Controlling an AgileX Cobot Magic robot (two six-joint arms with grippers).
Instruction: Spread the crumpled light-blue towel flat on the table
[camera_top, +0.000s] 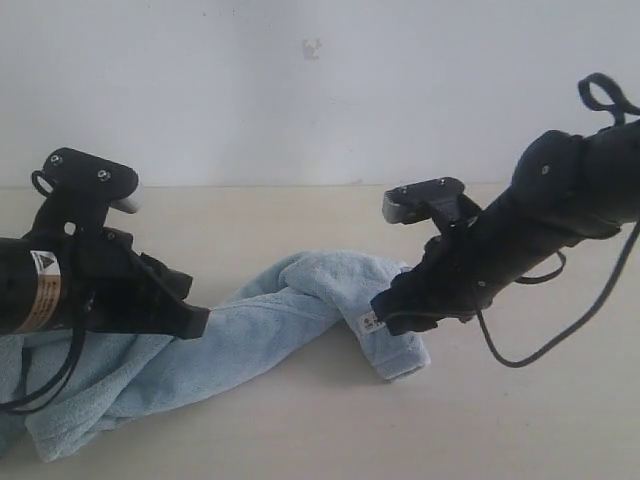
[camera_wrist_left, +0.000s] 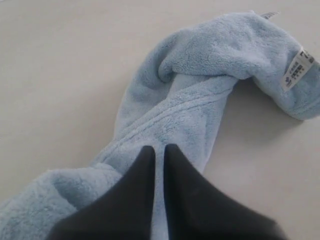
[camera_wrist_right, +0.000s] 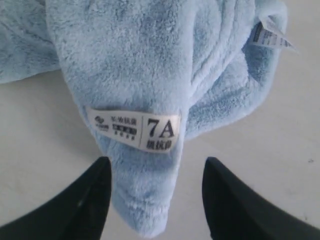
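The light-blue towel (camera_top: 270, 320) lies twisted into a rope across the beige table (camera_top: 300, 430), running from the lower left up to the centre. My left gripper (camera_top: 200, 322) hovers above its left part; in the left wrist view the gripper (camera_wrist_left: 159, 148) is shut, with the towel (camera_wrist_left: 200, 75) lying loose below the tips. My right gripper (camera_top: 385, 305) is over the towel's folded right end. There it stands open (camera_wrist_right: 156, 162), its fingers on either side of the towel end (camera_wrist_right: 140, 65) that carries a white "7A" tag (camera_wrist_right: 135, 127).
A white-grey wall (camera_top: 300, 100) rises behind the table's far edge. A black cable (camera_top: 560, 330) hangs in a loop below the right arm. A second small tag (camera_wrist_right: 270, 35) sticks out at the towel's edge. Bare table (camera_wrist_left: 60, 75) surrounds the towel.
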